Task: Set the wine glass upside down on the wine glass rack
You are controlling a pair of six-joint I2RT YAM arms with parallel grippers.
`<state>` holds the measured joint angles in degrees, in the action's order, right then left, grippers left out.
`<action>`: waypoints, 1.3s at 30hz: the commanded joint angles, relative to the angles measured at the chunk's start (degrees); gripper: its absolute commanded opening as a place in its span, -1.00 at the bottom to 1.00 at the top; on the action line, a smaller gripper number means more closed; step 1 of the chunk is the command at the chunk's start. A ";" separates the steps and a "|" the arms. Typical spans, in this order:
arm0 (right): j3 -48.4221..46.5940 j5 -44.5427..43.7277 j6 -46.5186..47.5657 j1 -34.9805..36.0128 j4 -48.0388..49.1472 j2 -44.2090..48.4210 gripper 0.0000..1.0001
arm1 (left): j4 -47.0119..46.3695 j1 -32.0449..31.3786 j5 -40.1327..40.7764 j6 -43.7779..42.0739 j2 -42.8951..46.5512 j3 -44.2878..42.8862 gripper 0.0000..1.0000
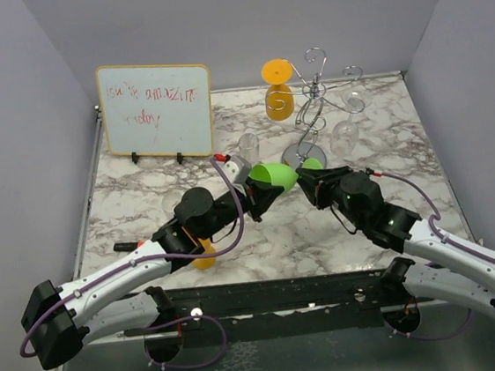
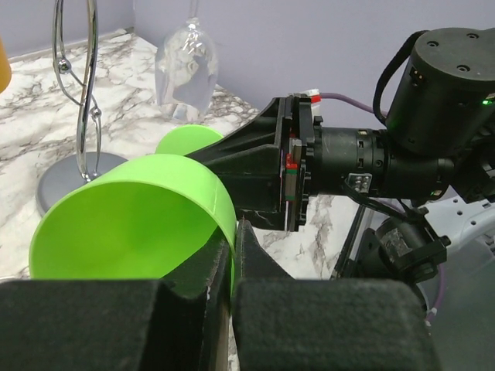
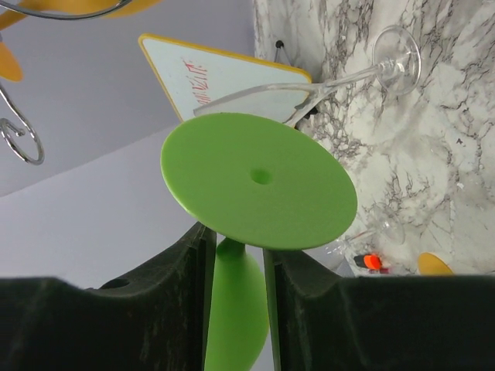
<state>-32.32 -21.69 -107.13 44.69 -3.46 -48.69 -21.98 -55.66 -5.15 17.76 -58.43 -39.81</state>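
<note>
**Position.** The glass (image 1: 275, 175) lies on its side in the air over the middle of the tabletop, held between both arms. Its foot points to the right. The rack (image 1: 311, 108) stands near the far edge, right of center.

**Grippers.**
1. The left gripper (image 2: 232, 255) is clamped on the bowl wall at the rim.
2. The right gripper (image 3: 236, 247) straddles the stem just under the foot. Its fingers (image 3: 186, 270) sit close on both sides. Whether they press on the stem cannot be told.

**Hazards.**
1. If the left gripper lets go before the right has a firm hold, the glass drops to the tabletop.
2. The stem is smooth and thin. With only 1 hold there, the heavier bowl is likely to swing down and twist the glass in the fingers.
3. A pull from either arm while both hold the glass loads the stem and may snap it or jerk it loose.

**Obstructions.**
1. A clear glass already hangs on the rack's right side, and an orange glass (image 1: 278, 89) sits at its far left. A wide swing could strike them or tip the rack.
2. Another clear glass (image 1: 248, 145) stands just left of the rack base.
3. The whiteboard (image 1: 156, 111) stands at the far left corner, well apart from the path.
</note>
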 commanded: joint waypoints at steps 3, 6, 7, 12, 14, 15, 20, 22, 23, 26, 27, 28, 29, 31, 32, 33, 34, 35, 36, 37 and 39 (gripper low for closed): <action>1.28 0.23 -3.64 0.14 2.97 -0.80 -0.41 | -4.10 -0.42 -2.63 -0.36 1.72 1.19 -1.00; 1.39 0.66 -3.87 0.01 3.01 -0.72 -0.55 | -4.45 -0.44 -2.59 -0.08 1.78 1.61 -1.00; 1.46 0.88 -3.83 -0.11 3.74 -0.71 -0.64 | -4.47 -0.50 -2.36 0.11 1.84 1.77 -1.00; 2.24 0.83 -3.26 -0.30 4.81 -0.33 -0.99 | -4.48 -0.42 3.19 2.59 2.41 2.92 -0.64; 2.94 0.30 -2.57 -0.39 5.12 0.09 -0.99 | -4.38 -0.46 6.17 3.73 3.04 3.71 -0.06; 3.14 -0.12 -1.99 -0.37 4.99 0.37 -0.99 | -4.39 -0.42 7.62 4.30 3.42 4.21 0.14; 3.37 -4.24 3.19 -0.48 0.51 2.78 -0.99 | -3.94 -0.48 11.02 7.35 5.66 6.08 0.61; 3.03 -6.79 7.33 -0.48 -1.39 4.42 -0.99 | -3.70 -0.42 12.18 9.74 6.63 6.78 0.71; 2.83 -8.21 10.42 -0.48 -2.08 5.35 -0.99 | -3.62 -0.46 12.44 10.91 6.94 6.99 0.74; 2.14 -11.81 22.22 -0.48 -2.71 8.19 -0.99 | -2.55 -0.40 13.03 14.29 7.20 5.84 0.77; 2.18 -12.48 26.11 -0.48 -2.33 9.26 -0.98 | -1.79 -0.47 13.05 15.62 7.15 5.19 0.77; 2.55 -12.83 30.42 -0.48 -1.34 10.37 -0.98 | -1.23 -0.42 13.18 16.55 7.09 4.44 0.78; 3.04 -12.95 33.90 -0.48 -0.51 11.49 -0.99 | -0.45 -0.42 13.34 17.60 6.96 3.48 0.79; 4.34 -12.07 42.26 -0.48 3.59 14.33 -0.99 | 1.68 -0.44 13.78 19.52 6.16 1.06 0.82; 4.84 -11.25 46.08 -0.48 5.34 15.49 -0.98 | 3.05 -0.42 13.84 20.46 5.60 -0.44 0.84; 5.31 -10.31 49.81 -0.43 6.97 16.53 -0.99 | 4.54 -0.44 13.69 21.27 4.85 -2.02 0.85; 5.95 -8.82 54.35 -0.47 9.17 17.33 -0.99 | 6.38 -0.42 13.41 22.12 4.00 -3.95 0.85; 6.35 -7.33 58.64 -0.48 11.10 18.14 -0.99 | 8.24 -0.42 12.88 22.75 2.94 -5.90 0.86; 6.72 -5.72 62.56 -0.48 12.56 18.80 -0.99 | 10.17 -0.42 12.19 23.41 1.92 -7.99 0.86; 7.12 -3.90 66.38 -0.47 14.15 19.46 -0.99 | 11.82 -0.42 11.45 24.07 0.88 -9.81 0.86; 7.71 -0.54 73.48 -0.48 16.43 20.44 -0.99 | 13.92 -0.42 9.67 25.51 -0.92 -12.76 0.87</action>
<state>-26.24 -28.25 -54.57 44.23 5.02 -29.93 -15.81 -55.90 6.90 38.48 -56.07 -46.06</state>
